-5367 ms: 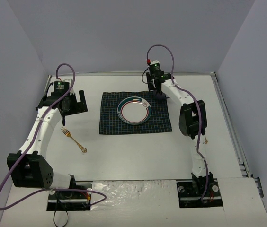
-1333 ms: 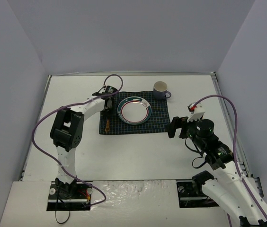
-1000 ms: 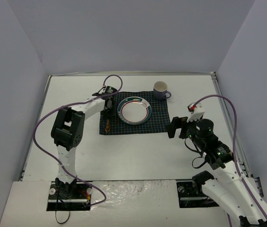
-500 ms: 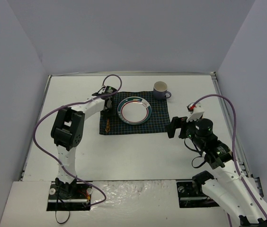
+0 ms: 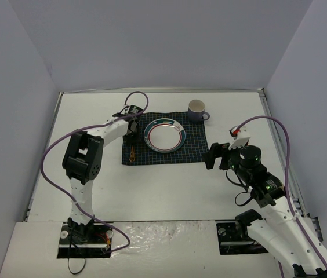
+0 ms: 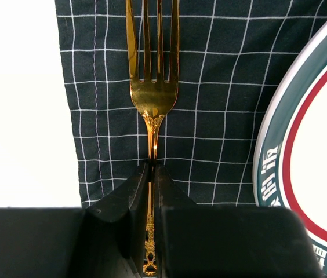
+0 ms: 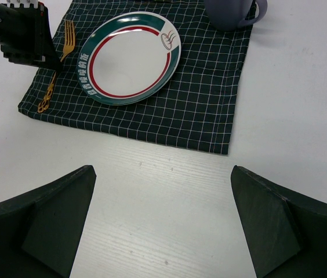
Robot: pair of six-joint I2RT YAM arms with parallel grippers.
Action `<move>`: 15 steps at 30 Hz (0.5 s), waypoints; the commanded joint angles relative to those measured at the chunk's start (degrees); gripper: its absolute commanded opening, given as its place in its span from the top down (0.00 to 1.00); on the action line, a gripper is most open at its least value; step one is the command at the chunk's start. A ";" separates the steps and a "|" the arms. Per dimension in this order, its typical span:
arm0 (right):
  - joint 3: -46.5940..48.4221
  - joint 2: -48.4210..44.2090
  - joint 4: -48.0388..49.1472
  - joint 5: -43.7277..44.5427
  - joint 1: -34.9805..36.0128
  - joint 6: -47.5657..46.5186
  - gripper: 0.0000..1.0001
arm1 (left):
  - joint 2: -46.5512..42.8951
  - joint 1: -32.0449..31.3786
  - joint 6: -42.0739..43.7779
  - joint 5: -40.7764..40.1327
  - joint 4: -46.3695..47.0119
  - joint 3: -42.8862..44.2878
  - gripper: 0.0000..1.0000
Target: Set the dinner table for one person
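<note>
A gold fork [image 6: 153, 87] lies on the left strip of the dark checked cloth [image 6: 215, 87], tines pointing away from my left wrist camera. My left gripper [image 6: 152, 169] is shut on the fork's thin handle. From above, the fork [image 5: 132, 153] sits just left of the plate [image 5: 164, 135], under my left gripper [image 5: 131, 139]. A grey mug [image 5: 196, 109] stands at the cloth's far right corner. My right gripper [image 7: 160, 214] hovers open over the bare dinner table [image 7: 169, 197], near the cloth's front edge, holding nothing.
The white plate with its green and red rim [image 7: 129, 55] takes up the middle of the cloth [image 7: 204, 110]. Grey walls close in the table [image 5: 163, 191] on three sides. My right gripper [image 5: 215, 156] hangs to the right of the cloth.
Over five seconds the fork went from the table's left side onto the cloth, and the right arm pulled back, leaving the mug. In the last second nothing visibly moved.
</note>
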 commanded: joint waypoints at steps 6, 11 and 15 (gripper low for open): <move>1.41 -0.27 2.24 0.67 0.07 0.79 0.00 | -1.28 0.50 -0.54 -1.28 -1.34 2.95 0.93; 1.42 -0.05 2.29 0.72 0.07 0.67 0.00 | -2.31 0.50 -0.68 -1.46 -2.16 3.39 0.80; 1.86 0.38 2.00 2.35 0.07 1.22 0.00 | -4.27 0.50 -0.80 -1.26 -3.86 4.67 0.74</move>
